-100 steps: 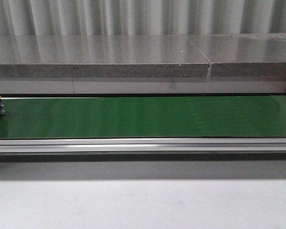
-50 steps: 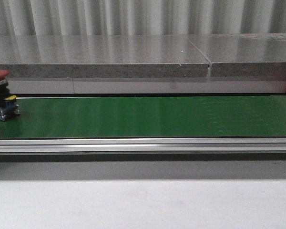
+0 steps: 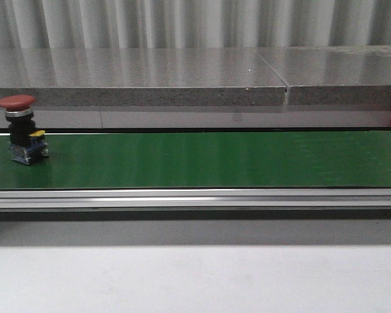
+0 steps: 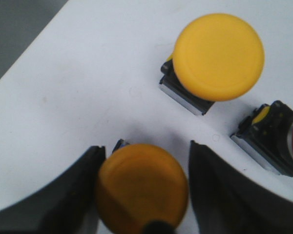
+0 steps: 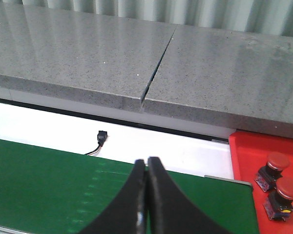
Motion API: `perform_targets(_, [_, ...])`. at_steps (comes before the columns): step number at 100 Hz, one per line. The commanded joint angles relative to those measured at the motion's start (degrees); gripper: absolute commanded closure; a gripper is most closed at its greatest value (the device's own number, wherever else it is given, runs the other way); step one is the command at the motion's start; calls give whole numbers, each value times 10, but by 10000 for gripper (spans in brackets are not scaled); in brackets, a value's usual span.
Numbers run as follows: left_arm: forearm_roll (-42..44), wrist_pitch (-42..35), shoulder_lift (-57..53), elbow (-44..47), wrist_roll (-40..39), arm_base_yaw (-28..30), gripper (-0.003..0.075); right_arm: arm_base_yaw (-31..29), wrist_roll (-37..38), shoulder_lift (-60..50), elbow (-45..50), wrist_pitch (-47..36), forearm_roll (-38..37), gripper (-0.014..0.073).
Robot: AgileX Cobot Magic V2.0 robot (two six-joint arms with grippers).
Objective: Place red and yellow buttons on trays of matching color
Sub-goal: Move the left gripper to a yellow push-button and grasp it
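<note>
Green conveyor belt (image 3: 215,160), matte, is seen running across the front view from edge to edge, bordered on its near side by an aluminium rail (image 3: 195,197). One red button (image 3: 23,129) is recorded standing upright on the belt near its left end: a red mushroom cap on a black body, with a small yellow tab at the base. A grey speckled stone ledge (image 3: 137,78) is noted behind the belt, backed by a corrugated metal wall (image 3: 195,23).

White surface (image 4: 88,73) is shown in the left wrist view. The left gripper (image 4: 142,183) is found spread apart, with a yellow button (image 4: 142,187) sitting between its two dark fingers (image 4: 219,190); no contact on the cap can be confirmed. A second yellow button (image 4: 218,56) is listed just beside it on the same surface, and the black-bodied base of another button (image 4: 269,137), with a sliver of red cap at the frame edge, is placed next to that.

Red tray (image 5: 263,156) is logged in the right wrist view, beyond the end of the belt, holding two red buttons (image 5: 278,187) side by side. The right gripper (image 5: 146,195) is shown clenched, fingers pressed together with nothing between them, above the belt. A small black cable connector (image 5: 102,135) is noted on the white strip behind the belt.
</note>
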Motion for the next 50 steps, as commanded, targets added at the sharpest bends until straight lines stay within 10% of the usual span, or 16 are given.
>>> perform_targets(1, [4,-10,-27,-16,-5,1,521,0,-4,0,-15,-30,17,662])
perform_targets(18, [4,10,-44,-16,-5,1,743,0,-4,0,-15,-30,17,662])
perform_targets(50, [3,11,-168,-16,-5,-6,741,0,-4,0,-15,-30,17,662])
